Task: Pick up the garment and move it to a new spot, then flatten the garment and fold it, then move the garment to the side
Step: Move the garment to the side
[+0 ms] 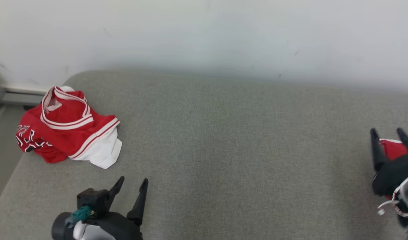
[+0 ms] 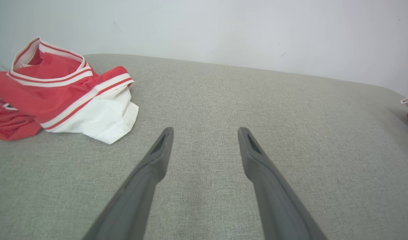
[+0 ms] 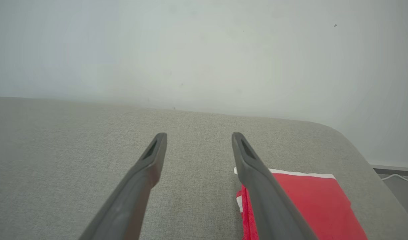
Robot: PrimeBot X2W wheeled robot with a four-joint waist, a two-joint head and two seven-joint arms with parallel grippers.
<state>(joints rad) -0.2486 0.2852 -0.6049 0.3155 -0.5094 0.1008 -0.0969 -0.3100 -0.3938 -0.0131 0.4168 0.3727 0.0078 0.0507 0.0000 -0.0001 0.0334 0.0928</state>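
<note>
My left jaws and right jaws gape empty while the crumpled red-and-white garment (image 1: 67, 126) lies at the far left corner of the worktop (image 1: 223, 150), which I judge light, limp, slippery, best pinched at its striped hem.

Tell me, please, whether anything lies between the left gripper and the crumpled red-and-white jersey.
Nothing visible does; just grey upholstered surface lies between the left gripper, jaws apart, and the crumpled red-and-white jersey.
</note>
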